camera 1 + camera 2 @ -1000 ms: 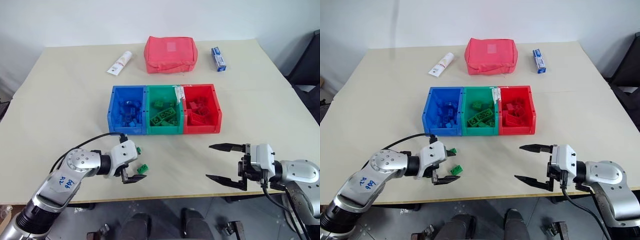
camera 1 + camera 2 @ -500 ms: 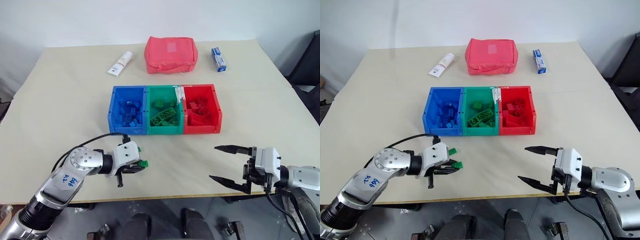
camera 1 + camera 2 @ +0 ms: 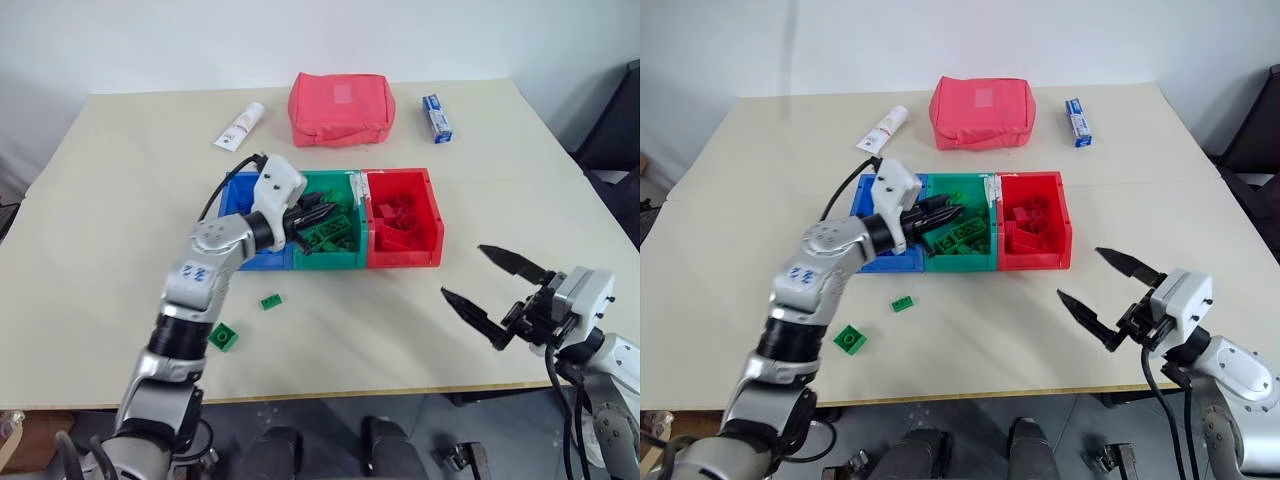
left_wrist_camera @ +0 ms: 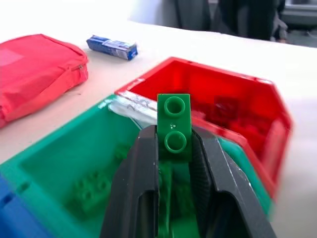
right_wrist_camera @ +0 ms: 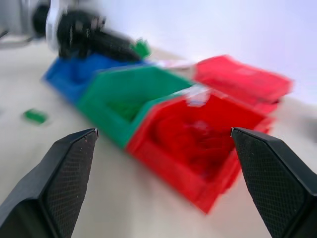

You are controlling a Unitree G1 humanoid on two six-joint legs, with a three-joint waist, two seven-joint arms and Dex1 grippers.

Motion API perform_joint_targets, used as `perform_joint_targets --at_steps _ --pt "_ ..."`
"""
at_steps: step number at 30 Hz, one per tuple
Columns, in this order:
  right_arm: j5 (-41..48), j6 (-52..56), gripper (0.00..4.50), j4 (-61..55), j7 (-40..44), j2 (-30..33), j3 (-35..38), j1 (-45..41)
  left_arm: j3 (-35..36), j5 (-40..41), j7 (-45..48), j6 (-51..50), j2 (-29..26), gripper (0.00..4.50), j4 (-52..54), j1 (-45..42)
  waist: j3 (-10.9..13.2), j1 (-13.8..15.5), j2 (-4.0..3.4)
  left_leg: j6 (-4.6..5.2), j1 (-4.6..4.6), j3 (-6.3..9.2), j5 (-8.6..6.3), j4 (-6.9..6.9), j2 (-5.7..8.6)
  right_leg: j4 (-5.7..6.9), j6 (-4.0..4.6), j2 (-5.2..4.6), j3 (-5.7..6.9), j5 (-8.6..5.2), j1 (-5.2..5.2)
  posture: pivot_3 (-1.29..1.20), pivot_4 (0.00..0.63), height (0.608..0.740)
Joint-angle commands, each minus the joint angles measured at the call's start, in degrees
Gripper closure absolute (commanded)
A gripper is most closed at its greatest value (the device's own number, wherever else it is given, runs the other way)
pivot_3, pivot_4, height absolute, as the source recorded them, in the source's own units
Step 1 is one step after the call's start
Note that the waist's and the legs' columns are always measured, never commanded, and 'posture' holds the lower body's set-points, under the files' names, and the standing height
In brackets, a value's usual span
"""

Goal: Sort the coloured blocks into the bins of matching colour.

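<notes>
Left wrist view puts us right on the action: the left tool (image 4: pixel 174 163) is pinching a green block (image 4: pixel 174 126) between its fingers, poised over the green bin (image 3: pixel 327 258), which sits between the blue bin (image 3: pixel 232 230) and red bin (image 3: pixel 405 258). This looks like the drop step; next it needs only to let go with the block clear of the red bin's wall. Two more green blocks (image 3: pixel 270 301) (image 3: pixel 223 337) wait on the worktop (image 3: pixel 120 220). The right tool (image 3: pixel 495 295) hangs spread and empty, near the front edge. Whether the held block sits above the bin's middle or its rim is hard to judge.
</notes>
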State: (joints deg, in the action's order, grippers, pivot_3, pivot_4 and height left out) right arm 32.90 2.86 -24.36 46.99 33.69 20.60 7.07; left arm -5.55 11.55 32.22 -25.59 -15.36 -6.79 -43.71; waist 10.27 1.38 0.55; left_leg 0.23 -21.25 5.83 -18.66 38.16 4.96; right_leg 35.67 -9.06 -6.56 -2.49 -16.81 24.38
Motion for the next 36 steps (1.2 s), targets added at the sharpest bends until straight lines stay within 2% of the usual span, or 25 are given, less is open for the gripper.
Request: perform_joint_targets --at_steps 1,7,11,14,16,19,23,25,29,33,36 --pt "0.75 -0.10 0.00 -2.63 -0.48 0.06 0.48 0.10 0.21 -0.16 0.83 1.41 0.42 3.09 -2.10 -1.72 0.00 -0.06 0.00 0.00 -0.01 0.00 0.00 0.00 0.00 0.00 0.00 0.01 0.00 0.00 0.01 0.00 0.150 0.740" --pt "1.36 0.25 0.00 -2.61 0.05 0.44 0.03 -0.44 0.94 0.99 4.72 2.02 -1.35 1.25 1.03 -0.22 0.00 0.01 0.00 0.00 -0.03 -0.01 0.00 0.02 -0.01 0.06 0.00 0.00 -0.04 0.00 0.05 0.00 0.150 0.740" --pt "1.75 1.13 0.00 -1.78 2.38 1.70 -1.35 -2.13 3.76 3.07 10.28 4.25 -6.56 0.04 4.40 2.81 0.00 -0.28 0.00 0.00 -0.02 -0.02 0.00 0.01 -0.03 0.08 0.00 0.01 -0.05 0.00 0.06 0.00 0.150 0.740" --pt "1.55 1.81 0.00 -0.17 7.12 4.31 -4.09 -4.64 10.21 6.54 20.18 11.88 -15.91 0.04 6.10 9.75 -0.02 -1.37 -0.04 -0.02 0.00 -0.05 0.01 -0.03 -0.10 0.10 0.01 0.05 -0.08 0.00 0.11 0.00 0.150 0.740" --pt "1.18 1.62 0.00 1.10 9.99 5.62 -5.77 -5.99 14.41 9.29 25.82 19.53 -19.52 0.04 5.96 13.75 -0.04 -1.69 -0.07 -0.04 0.04 -0.10 0.00 -0.13 -0.20 0.13 0.04 0.10 -0.09 -0.02 0.13 0.00 0.150 0.740" --pt "0.56 1.16 0.00 3.87 14.13 6.63 -8.69 -8.88 21.38 13.29 30.13 19.94 -24.90 0.04 5.06 20.31 -0.04 -1.40 -0.07 -0.08 0.03 -0.04 -0.01 -0.10 -0.24 0.02 0.08 0.09 -0.01 -0.04 0.10 0.00 0.150 0.740" --pt "-0.14 0.49 0.00 6.30 17.04 6.66 -10.90 -11.92 24.73 14.37 32.39 19.74 -28.60 0.04 4.26 26.95 -0.04 -0.73 -0.07 -0.02 0.03 0.07 -0.04 -0.02 -0.15 -0.01 0.09 0.00 0.07 -0.04 -0.02 0.00 0.150 0.740" --pt "-0.54 0.49 0.00 7.31 18.76 6.23 -13.32 -14.33 28.86 14.71 34.86 21.22 -30.28 0.04 2.91 34.90 -0.05 -0.74 -0.08 0.02 0.03 0.05 -0.06 -0.02 -0.13 -0.02 0.09 -0.02 0.06 -0.03 -0.02 0.00 0.150 0.740" --pt "-0.93 0.57 0.00 7.94 21.78 6.36 -16.36 -15.89 33.28 14.49 38.38 24.06 -32.74 0.04 -0.87 44.37 -0.04 -1.51 -0.06 -0.03 0.03 0.01 -0.12 -0.14 -0.27 -0.07 0.14 0.06 0.08 -0.05 0.04 0.00 0.150 0.740" --pt "-1.85 -0.06 0.00 8.38 24.07 6.61 -18.29 -16.16 34.52 14.12 41.87 26.34 -36.09 0.04 -9.22 46.59 -0.04 -1.21 -0.06 -0.08 0.03 0.04 -0.13 -0.11 -0.33 -0.05 0.20 0.08 0.15 -0.08 0.03 0.00 0.150 0.740" --pt "-2.20 -0.35 0.00 8.90 24.55 6.56 -18.29 -16.33 33.77 14.60 44.23 26.82 -37.56 0.04 -11.14 45.96 -0.05 -1.03 -0.05 -0.06 0.04 0.07 -0.14 -0.09 -0.28 -0.05 0.26 0.03 0.19 -0.03 -0.02 0.00 0.150 0.740"
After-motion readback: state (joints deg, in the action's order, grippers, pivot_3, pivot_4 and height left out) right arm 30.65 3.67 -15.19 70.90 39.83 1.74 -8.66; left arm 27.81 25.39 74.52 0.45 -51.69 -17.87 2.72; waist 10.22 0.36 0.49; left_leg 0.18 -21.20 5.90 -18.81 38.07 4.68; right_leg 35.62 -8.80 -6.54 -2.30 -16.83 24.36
